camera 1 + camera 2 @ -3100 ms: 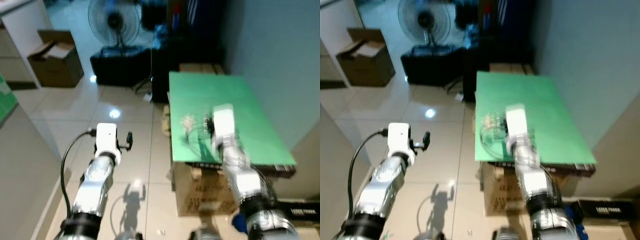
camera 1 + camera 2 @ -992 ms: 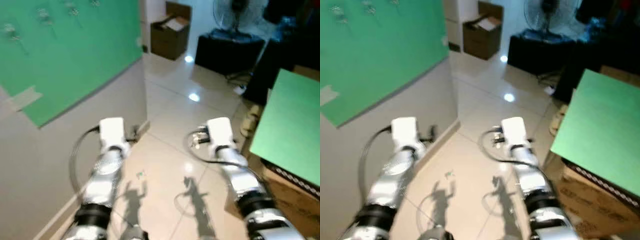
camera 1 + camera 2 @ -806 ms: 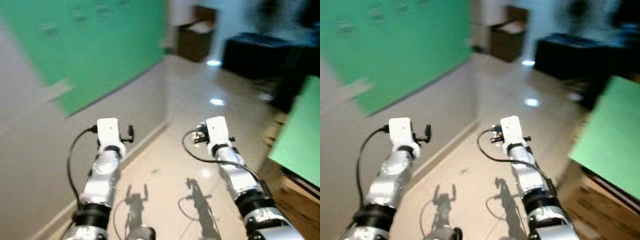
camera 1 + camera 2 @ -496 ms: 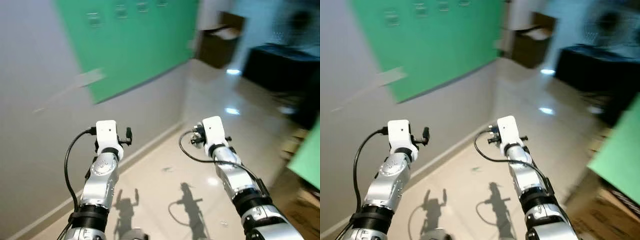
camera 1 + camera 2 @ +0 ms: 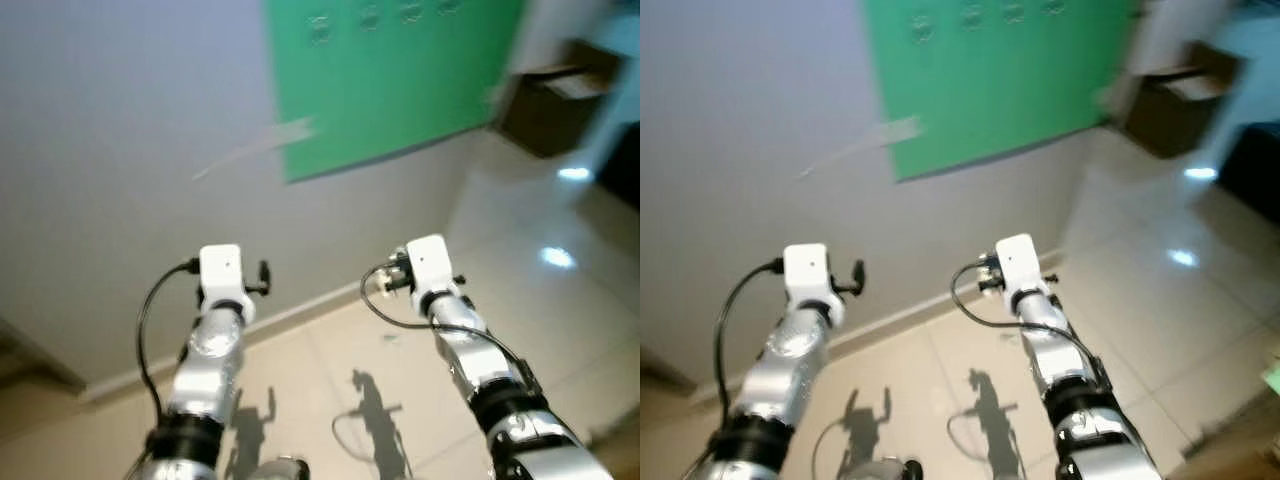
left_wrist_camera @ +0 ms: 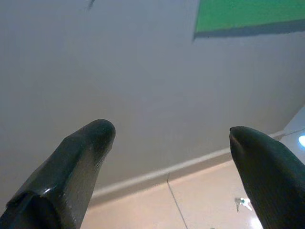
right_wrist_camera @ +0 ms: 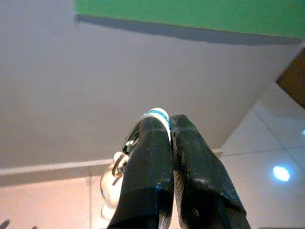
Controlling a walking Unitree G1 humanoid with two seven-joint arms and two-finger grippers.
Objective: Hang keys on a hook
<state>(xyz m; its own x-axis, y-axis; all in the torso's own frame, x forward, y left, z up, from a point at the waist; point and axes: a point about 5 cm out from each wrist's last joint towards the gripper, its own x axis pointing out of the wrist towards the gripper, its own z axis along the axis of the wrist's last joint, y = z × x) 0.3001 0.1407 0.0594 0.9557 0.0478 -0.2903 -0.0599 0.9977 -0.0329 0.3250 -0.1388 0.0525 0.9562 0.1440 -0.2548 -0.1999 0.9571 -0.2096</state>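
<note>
Closest to me are the robot's two silver arms, ribbed and jointed, each capped with a white boxy wrist block and trailing a loop of black cable. The left gripper (image 6: 171, 143) is held up with its two blunt black fingers (image 6: 81, 157) spread wide apart and nothing between them. The right gripper (image 7: 164, 125) has its fingers pressed flat together, and they pinch the keys (image 7: 119, 167): a metal ring and a pale, rounded piece poke out at one side of the closed fingers near their base, and a white tip banded in blue (image 7: 156, 113) shows just past the fingertips. The bunch hangs down from the fingertips, beside the fingers — toward the floor — though the fingers cover most of it, so I cannot make out its full shape. Below the arms the floor (image 5: 560, 330) is glossy beige tile with thin grout lines, bright spots of reflected light, and the arms' shadows. Past that a pale skirting strip (image 5: 300, 305) runs along the foot of a smooth grey wall (image 5: 120, 150). Higher on the wall sits a flat matte green board (image 5: 400, 90), with a row of small hooks (image 5: 368, 18) near its top edge — blurred, their form unclear. Off to the right, farther back, stands an open brown cardboard box (image 5: 555, 95).
</note>
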